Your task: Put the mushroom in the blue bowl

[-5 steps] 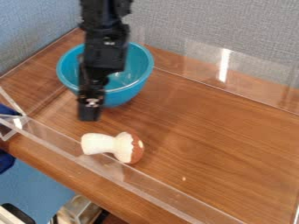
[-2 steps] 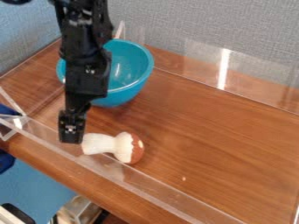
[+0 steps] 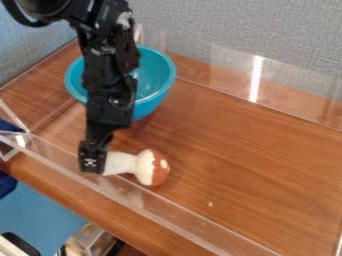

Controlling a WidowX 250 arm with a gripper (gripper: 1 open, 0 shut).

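Observation:
The mushroom (image 3: pixel 144 166) lies on its side on the wooden table, cream stem pointing left and reddish-brown cap to the right. My gripper (image 3: pixel 92 156) points down at the stem's left end, low over the table, with dark fingers that look open and hold nothing. Whether it touches the stem I cannot tell. The blue bowl (image 3: pixel 155 80) stands upright behind it at the back left, and the arm hides part of it.
Clear acrylic walls ring the wooden table (image 3: pixel 254 140): a low front wall (image 3: pixel 94 192) just in front of the mushroom and a taller panel (image 3: pixel 287 85) at the back right. A blue object (image 3: pixel 10 128) sits at the left edge.
The gripper came down from in front of the bowl toward the near left and now stands at the mushroom's stem end. The mushroom and the bowl lie about where they were.

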